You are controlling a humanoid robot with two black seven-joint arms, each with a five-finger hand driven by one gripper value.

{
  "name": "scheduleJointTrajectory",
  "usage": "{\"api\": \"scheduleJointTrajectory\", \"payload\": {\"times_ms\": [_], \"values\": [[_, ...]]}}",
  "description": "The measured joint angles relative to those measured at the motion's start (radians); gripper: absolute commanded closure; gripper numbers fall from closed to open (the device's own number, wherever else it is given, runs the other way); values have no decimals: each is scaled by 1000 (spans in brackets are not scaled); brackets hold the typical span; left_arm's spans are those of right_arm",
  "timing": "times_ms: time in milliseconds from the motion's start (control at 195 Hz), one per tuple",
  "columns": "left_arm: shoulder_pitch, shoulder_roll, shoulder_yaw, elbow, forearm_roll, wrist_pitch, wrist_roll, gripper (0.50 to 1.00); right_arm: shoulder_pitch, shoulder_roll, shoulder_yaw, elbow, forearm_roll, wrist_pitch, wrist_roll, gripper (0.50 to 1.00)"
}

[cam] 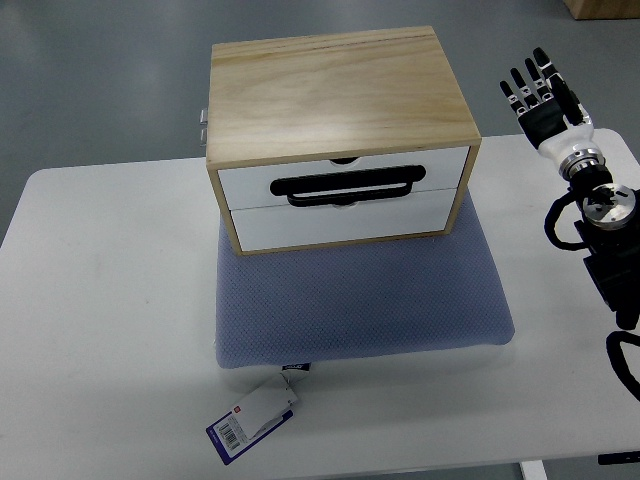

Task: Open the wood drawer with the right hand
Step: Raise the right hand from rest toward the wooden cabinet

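Drawer [345, 184] sits shut in the wood box [335, 90] on a blue pad [365, 295], mid counter [100, 300]. Right hand [540, 95] hovers well apart at the right, fingers spread, holding nothing — the approach is not yet begun. Next it must reach the black handle [350, 187] and hook it.

Black-fingered right hand [541, 95], silver wrist, black cabled forearm

Drawer box [340, 130] on cushion [370, 295] on table [110, 300]; right hand [543, 98] to its right
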State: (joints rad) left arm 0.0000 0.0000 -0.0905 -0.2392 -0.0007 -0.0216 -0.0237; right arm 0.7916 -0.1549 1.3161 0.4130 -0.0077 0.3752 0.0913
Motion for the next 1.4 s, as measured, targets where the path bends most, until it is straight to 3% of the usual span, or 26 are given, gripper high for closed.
{"api": "scheduleJointTrajectory", "payload": {"times_ms": [585,924,1114,1243,1310,1402], "values": [[0,0,1,0,-1,-6,-1,500,81,-79,-35,8,-20,-5,-10,554],[-2,0,6,-9,0,-7,1,500,351,-239,-513,58,-99,-38,-26,554],[-2,0,3,-9,1,-9,1,500,544,-338,-822,196,-226,0,-71,554],[-2,0,4,-9,1,-9,1,500,695,-398,-1021,326,-345,64,-107,554],[-2,0,4,-9,2,-9,0,500,780,-419,-1120,389,-378,104,-140,554],[-2,0,4,-9,2,-9,0,500,921,-429,-1263,487,-390,169,-232,554]]}}
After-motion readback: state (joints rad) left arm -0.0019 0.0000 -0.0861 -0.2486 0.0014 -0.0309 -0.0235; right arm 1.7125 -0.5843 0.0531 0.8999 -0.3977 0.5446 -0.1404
